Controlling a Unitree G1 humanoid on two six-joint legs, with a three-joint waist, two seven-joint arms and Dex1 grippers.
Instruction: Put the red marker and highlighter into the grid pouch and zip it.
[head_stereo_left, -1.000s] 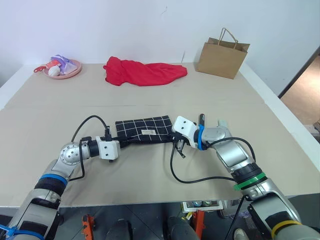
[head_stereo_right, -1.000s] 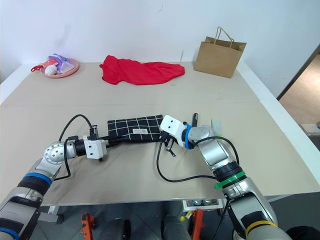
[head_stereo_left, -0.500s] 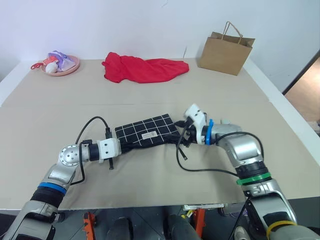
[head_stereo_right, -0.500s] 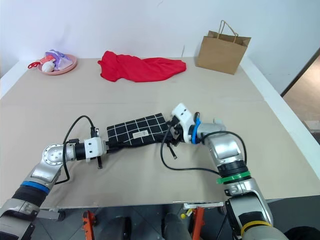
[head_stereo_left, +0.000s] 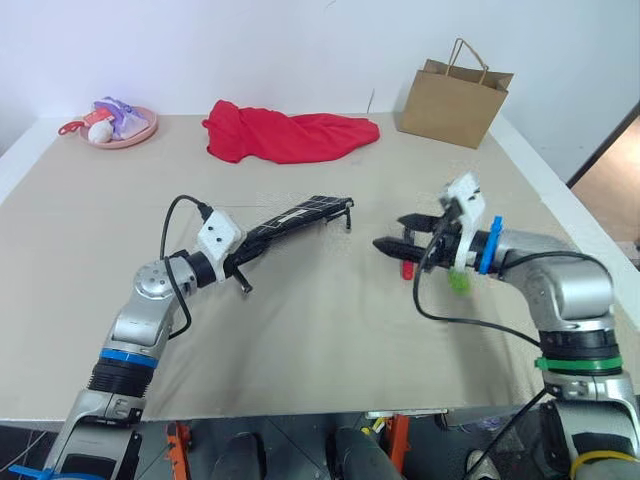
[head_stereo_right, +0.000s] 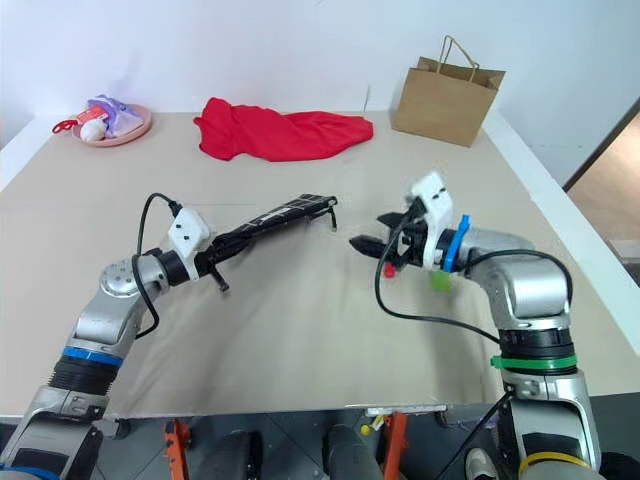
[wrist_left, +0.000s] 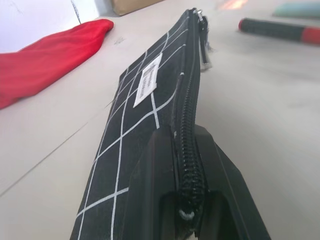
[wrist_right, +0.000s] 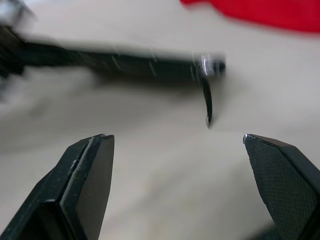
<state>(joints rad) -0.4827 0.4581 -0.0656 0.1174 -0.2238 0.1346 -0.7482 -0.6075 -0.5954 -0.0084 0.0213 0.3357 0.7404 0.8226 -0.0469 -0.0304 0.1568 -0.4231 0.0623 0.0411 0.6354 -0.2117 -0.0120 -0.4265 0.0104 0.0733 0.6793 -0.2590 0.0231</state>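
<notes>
Both hands risen: left hand (head_stereo_left: 243, 258) clamps lifted grid pouch (head_stereo_left: 296, 216); right hand (head_stereo_left: 390, 236) now spread.

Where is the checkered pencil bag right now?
The grid pouch is held up off the table by the left gripper, left of centre in the head views, with the red cloth behind it and the open right gripper facing it.

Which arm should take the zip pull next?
Right. The right gripper is open and empty, facing the pull cord; the left gripper is shut on the grid pouch, holding it up.
</notes>
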